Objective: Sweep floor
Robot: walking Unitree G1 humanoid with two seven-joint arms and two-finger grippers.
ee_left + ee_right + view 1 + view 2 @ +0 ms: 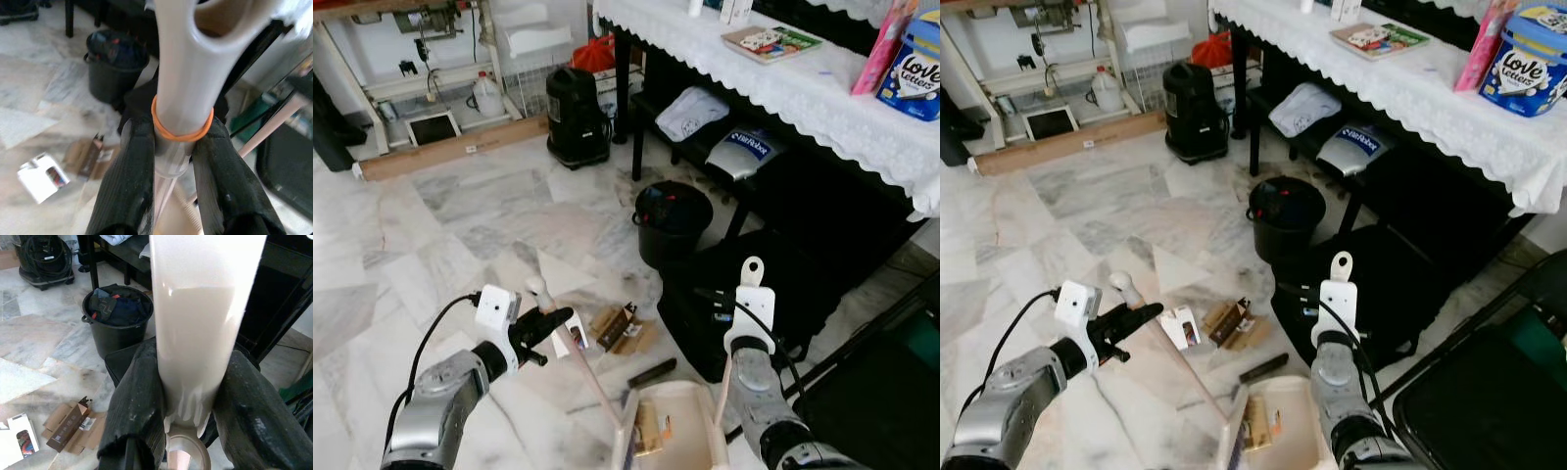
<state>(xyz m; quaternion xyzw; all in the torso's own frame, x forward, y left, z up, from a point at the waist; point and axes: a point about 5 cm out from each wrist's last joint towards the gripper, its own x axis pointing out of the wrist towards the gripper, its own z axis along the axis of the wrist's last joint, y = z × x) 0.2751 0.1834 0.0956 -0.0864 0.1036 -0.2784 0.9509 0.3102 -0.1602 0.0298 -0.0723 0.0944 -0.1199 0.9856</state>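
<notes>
Across the left eye view spreads grey-veined marble floor (460, 225), with a black bin (672, 221) at centre and a lace-covered table (822, 98) at upper right bearing a tub reading "Love Letters" (913, 78). At lower left, the left gripper (551, 328) clamps the broom handle (587, 377); at lower right, the right gripper (745, 323) clamps the dustpan handle (750, 289), the dustpan (671, 421) resting below beside flattened cardboard (622, 328).

Centre of the left wrist view, fingers (124, 181) squeeze the handle under an orange band (182, 133).

Centre of the right wrist view, fingers (139, 406) pinch the cream handle.
</notes>
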